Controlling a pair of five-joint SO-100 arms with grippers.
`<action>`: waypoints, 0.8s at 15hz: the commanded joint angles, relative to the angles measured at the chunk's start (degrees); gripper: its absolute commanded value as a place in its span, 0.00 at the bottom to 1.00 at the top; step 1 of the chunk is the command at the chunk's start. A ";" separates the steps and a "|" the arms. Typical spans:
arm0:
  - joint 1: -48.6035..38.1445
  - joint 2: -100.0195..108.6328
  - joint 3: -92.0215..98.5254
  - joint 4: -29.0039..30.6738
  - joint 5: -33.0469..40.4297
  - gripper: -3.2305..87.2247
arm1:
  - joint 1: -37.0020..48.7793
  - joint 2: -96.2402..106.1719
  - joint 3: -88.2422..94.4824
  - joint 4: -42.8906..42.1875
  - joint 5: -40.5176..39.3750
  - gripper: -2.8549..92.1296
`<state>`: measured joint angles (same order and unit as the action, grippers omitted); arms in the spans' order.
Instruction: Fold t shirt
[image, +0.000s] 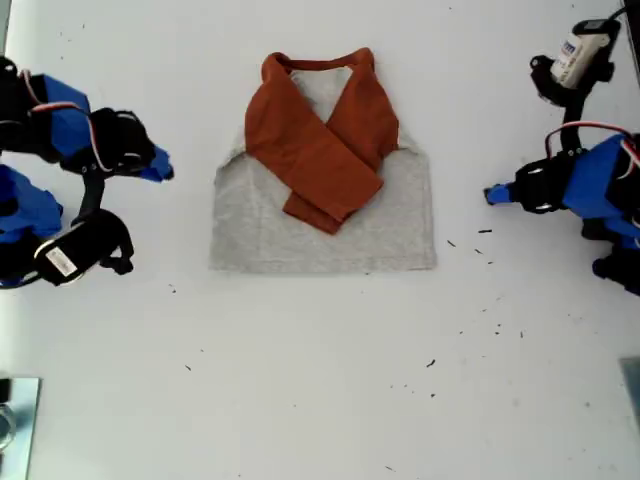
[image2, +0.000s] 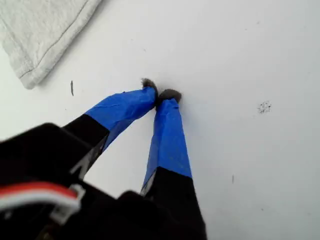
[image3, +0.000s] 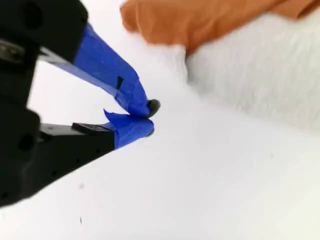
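The t shirt (image: 322, 190) lies flat at the middle of the white table (image: 320, 400), both orange sleeves (image: 325, 150) crossed over its grey body. My first gripper (image2: 161, 95) and my second gripper (image3: 149, 119) rest just beside it, tips pressed together, holding nothing.

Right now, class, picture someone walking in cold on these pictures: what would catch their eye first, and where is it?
First, the t shirt, lying flat in the middle of the white table, its rust-orange sleeves crossed over the grey body. Next, the blue-taped grippers flanking it, clear of the cloth: my first gripper at the exterior view's right, my second gripper at its left, both with jaws closed on nothing.
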<state>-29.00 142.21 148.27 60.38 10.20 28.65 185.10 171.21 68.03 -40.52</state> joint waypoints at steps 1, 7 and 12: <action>1.58 7.03 4.75 -0.62 -3.34 0.03 | -0.53 -2.90 -5.45 0.53 2.64 0.07; 19.25 -13.18 -35.07 18.90 -11.25 0.34 | -10.63 -49.04 -58.01 15.21 11.16 0.41; 28.83 -32.17 -25.05 -4.57 -16.00 0.33 | -20.13 -68.38 -56.78 3.43 19.60 0.39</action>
<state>-1.05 114.08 122.87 61.35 -4.83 10.20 118.30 114.70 75.41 -23.03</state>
